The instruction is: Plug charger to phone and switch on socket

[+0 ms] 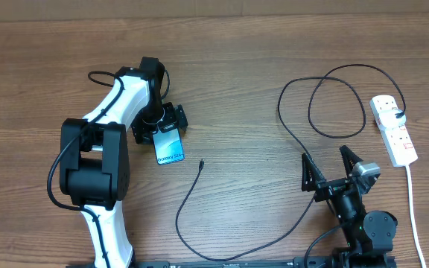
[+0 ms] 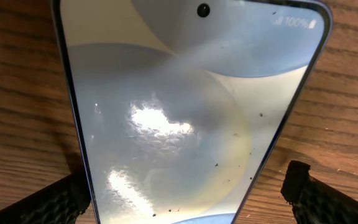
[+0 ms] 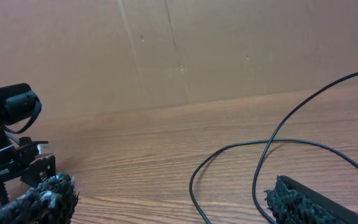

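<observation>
The phone [image 1: 169, 147] lies flat on the table with its blue screen up, and it fills the left wrist view [image 2: 179, 106]. My left gripper [image 1: 160, 126] is open and straddles the phone's far end; in the left wrist view [image 2: 185, 193] the left finger is at the phone's edge and the right finger stands apart from it. The charger cable [image 1: 199, 246] lies loose, with its connector tip [image 1: 200, 163] right of the phone and its plug in the socket [image 1: 393, 130]. My right gripper [image 1: 328, 165] is open and empty over the cable [image 3: 229, 155].
The socket's white cord [image 1: 414, 208] runs down the right edge. The cable loops widely near the back right [image 1: 334, 104]. A cardboard wall [image 3: 197, 50] stands behind the table. The left arm [image 3: 5, 124] shows at the left of the right wrist view.
</observation>
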